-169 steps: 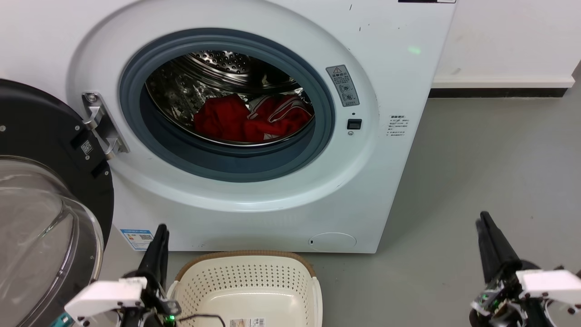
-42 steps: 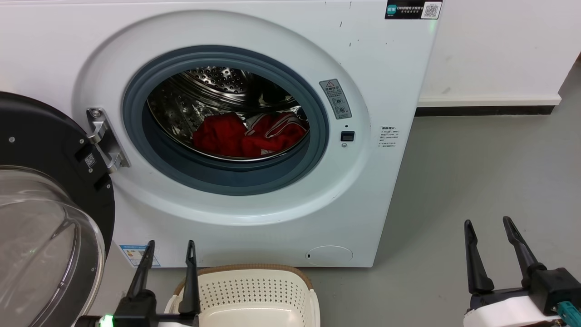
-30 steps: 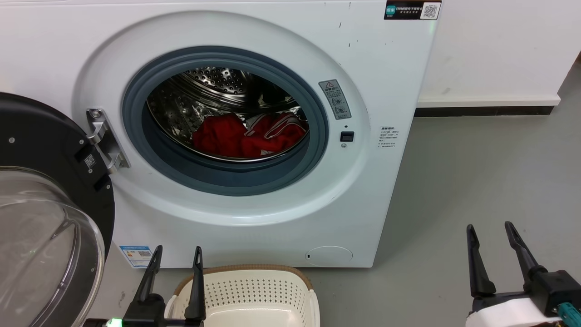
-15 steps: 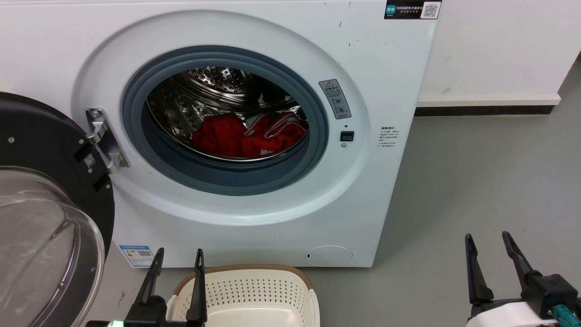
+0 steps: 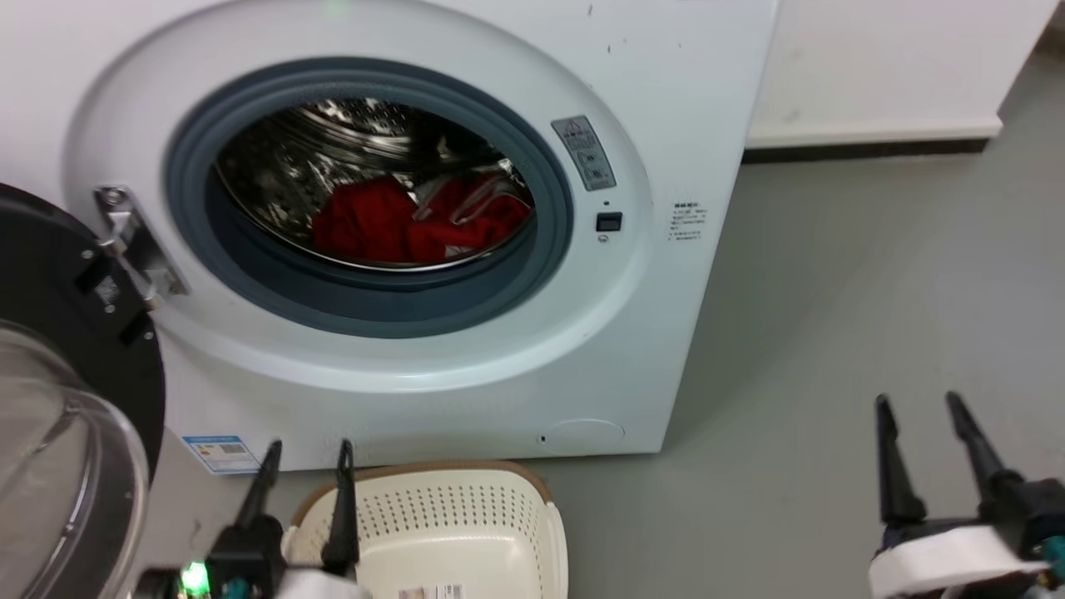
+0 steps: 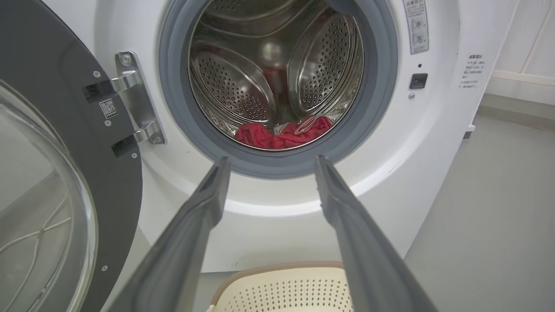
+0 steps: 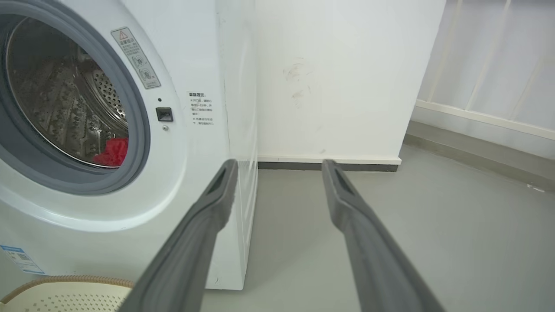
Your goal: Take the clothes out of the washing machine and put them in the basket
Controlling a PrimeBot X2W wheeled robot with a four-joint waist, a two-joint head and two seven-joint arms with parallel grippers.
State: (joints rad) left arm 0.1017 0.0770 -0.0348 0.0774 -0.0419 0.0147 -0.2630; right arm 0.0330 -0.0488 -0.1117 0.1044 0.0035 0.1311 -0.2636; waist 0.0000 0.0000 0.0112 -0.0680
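Clothes [image 5: 416,225]: red heap low in the drum [image 5: 283,158] of the washing machine [image 5: 666,125], upper centre-left of the head view, with its door [image 5: 50,249] swung open at the left edge. Basket [image 5: 433,512]: bottom centre, on the floor [image 5: 832,291] just before the machine. Left gripper [image 5: 309,449] at lower left beside the basket's left rim and right gripper [image 5: 915,401] at lower right over the floor: both spread wide, holding nothing.
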